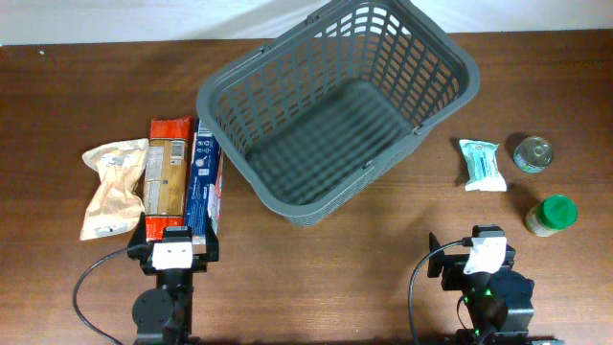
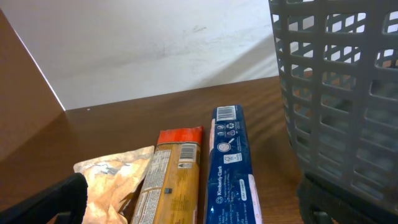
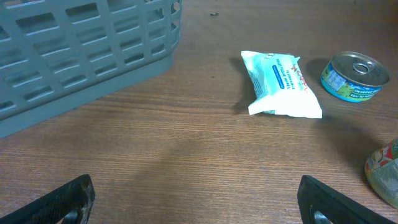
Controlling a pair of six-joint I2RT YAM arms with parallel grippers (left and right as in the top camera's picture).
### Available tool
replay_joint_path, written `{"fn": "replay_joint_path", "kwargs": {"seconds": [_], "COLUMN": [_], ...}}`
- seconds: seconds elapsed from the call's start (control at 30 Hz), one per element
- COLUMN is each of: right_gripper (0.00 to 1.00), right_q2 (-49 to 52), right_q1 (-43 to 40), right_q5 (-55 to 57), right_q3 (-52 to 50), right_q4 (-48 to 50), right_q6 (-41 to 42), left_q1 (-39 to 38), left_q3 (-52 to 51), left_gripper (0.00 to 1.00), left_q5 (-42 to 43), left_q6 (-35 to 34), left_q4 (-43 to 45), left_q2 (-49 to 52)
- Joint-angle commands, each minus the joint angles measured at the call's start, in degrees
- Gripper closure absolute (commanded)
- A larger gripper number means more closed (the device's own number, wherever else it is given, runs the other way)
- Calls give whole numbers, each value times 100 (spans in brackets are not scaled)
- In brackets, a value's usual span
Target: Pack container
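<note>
Brown wooden tabletop (image 1: 306,278) holds a large dark grey lattice-sided plastic basket (image 1: 326,129) at centre, apparently empty; likely light and stiff, best gripped by its rounded rim. Left gripper (image 2: 193,208) and right gripper (image 3: 199,202) both gape wide

table (image 1: 383,249) | basket (image 1: 436,56); bag (image 1: 110,187); pasta box (image 1: 165,172); blue box (image 1: 203,182); wipes (image 1: 481,164); can (image 1: 533,153); jar (image 1: 551,215)

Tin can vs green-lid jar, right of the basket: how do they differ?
The tin can has a bare silver top and a blue label; the green-lid jar has a green cap. The tin can sits farther back, the green-lid jar nearer the front. Both stand upright, right of the basket.
</note>
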Motion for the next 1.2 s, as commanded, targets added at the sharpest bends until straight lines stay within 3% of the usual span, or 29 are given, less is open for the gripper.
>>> {"fn": "replay_joint_path", "kwargs": {"seconds": [0.0,1.17], "right_gripper": [1,1], "right_q2": [-55,-55], "right_q1": [33,33], "right_q5": [-33,-37], "right_q3": [-39,-39], "right_q4": [-2,85], "right_q6": [39,39], "left_q1": [20,20], "left_q3": [-22,-20], "left_gripper": [1,1], "left_q5": [20,66], "left_q6": [-48,-48], "left_q4": [2,28], "left_q2": [-55,-55]}}
